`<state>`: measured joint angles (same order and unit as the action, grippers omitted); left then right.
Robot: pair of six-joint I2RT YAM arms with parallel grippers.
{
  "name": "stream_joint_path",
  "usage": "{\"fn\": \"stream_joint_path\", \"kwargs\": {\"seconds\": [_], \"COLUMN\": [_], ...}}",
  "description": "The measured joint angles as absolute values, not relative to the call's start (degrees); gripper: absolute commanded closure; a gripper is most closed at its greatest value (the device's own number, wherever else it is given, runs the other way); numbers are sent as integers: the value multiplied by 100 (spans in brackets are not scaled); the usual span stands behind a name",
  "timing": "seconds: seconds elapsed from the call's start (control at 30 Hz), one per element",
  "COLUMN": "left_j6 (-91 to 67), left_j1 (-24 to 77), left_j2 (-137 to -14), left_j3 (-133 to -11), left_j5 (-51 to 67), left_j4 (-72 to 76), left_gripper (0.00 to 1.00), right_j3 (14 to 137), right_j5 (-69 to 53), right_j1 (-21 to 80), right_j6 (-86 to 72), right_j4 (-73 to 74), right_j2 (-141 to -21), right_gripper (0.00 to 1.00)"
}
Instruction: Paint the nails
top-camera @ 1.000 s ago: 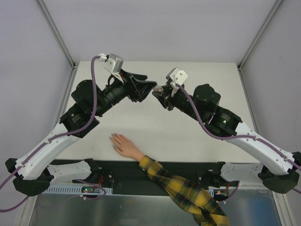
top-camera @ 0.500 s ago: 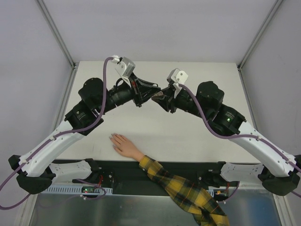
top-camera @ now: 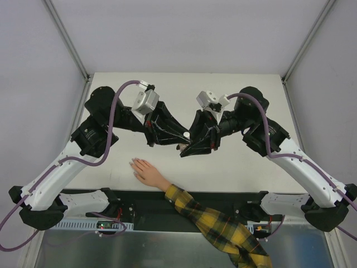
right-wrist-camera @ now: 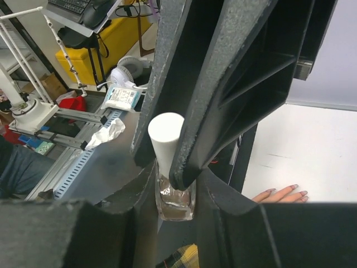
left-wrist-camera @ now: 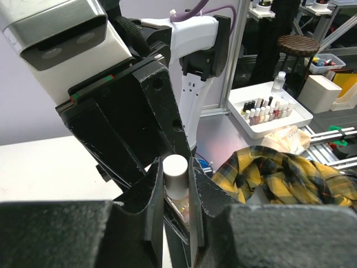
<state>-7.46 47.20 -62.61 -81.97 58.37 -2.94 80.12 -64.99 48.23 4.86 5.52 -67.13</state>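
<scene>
The left hand [left-wrist-camera: 175,173] and the right hand [right-wrist-camera: 174,192] were both matte black. The cap [right-wrist-camera: 165,137] was plain white, and the bottle [right-wrist-camera: 175,205] under it was clear glass with a brownish tint. The table [top-camera: 240,162] was off-white. The mannequin hand [top-camera: 149,174] was flesh-coloured, its nails [right-wrist-camera: 302,195] a pale greyish lavender, its sleeve [top-camera: 218,226] yellow plaid crossed with dark lines. The left arm [top-camera: 56,173] and right arm [top-camera: 301,170] had white links and black joints, with purple cables [top-camera: 111,123].
</scene>
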Motion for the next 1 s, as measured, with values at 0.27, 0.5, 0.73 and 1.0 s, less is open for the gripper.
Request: {"fn": "stream_joint_path", "kwargs": {"seconds": [0.27, 0.5, 0.73, 1.0], "left_j6": [-829, -1188, -1485, -1481], "left_j1": [4543, 4528, 4571, 4733], "left_j2": [-5999, -5253, -5376, -5966], "left_j3": [-8171, -7975, -7994, -7996], "left_j5": [5251, 3258, 1876, 1308], "left_j4": [-764, -1188, -1028, -825], "left_gripper": [15, 22, 34, 40], "right_j3": [7955, 8044, 8497, 8626], "right_j5": [-5802, -3885, -1990, -1087], "right_j1": [4696, 4772, 5437, 5516], "right_j6": [718, 1404, 2043, 2281], "right_j4": [847, 1450, 1986, 2250], "right_j2": [-6637, -6316, -6539, -6796], "right_gripper": [100, 100, 100, 100]}}
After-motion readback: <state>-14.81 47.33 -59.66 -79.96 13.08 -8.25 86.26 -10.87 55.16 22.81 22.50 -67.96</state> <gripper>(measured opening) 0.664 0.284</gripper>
